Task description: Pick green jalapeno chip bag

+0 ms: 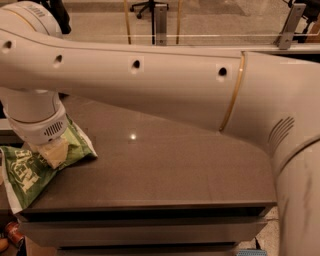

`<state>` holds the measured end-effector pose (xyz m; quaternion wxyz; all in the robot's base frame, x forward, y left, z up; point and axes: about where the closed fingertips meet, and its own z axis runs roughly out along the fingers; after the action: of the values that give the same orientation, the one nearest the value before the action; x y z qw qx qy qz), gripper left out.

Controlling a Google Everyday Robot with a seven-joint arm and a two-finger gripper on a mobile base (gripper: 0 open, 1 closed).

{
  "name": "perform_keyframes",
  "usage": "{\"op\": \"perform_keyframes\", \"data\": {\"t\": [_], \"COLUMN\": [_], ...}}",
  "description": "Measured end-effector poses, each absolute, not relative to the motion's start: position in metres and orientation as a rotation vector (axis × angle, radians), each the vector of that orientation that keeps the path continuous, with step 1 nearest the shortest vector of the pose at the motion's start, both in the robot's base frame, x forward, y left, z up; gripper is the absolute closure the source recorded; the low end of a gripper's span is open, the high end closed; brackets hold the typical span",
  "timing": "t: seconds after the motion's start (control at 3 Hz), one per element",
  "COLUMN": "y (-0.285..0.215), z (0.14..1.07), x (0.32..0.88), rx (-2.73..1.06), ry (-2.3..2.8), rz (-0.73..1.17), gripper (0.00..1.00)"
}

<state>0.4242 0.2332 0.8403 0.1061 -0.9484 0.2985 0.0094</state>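
The green jalapeno chip bag lies flat at the left front corner of the grey table, its lower end hanging over the table's edge. It is light green with white lettering and white edges. My gripper hangs from the wrist at the far left and sits directly on the bag's upper middle, its pale finger pads pressed against the crinkled foil. My white arm spans the whole upper part of the view and hides the back of the table.
The table's front edge runs along the bottom, with shelves below it. A glass railing and a chair base stand in the background. A small red object lies on the floor at lower left.
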Motion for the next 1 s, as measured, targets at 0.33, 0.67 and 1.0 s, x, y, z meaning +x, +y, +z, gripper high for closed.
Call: {"op": "perform_keyframes", "data": {"t": [0.33, 0.67, 1.0], "y": [0.230, 0.224, 0.215], "z": [0.855, 0.872, 0.893], "x": [0.429, 0.434, 0.440], "rx": [-2.793, -2.784, -2.769], "ry": [0.863, 0.852, 0.852], "rz": [0.000, -0.028, -0.075], "gripper": [1.00, 1.00, 1.00]}}
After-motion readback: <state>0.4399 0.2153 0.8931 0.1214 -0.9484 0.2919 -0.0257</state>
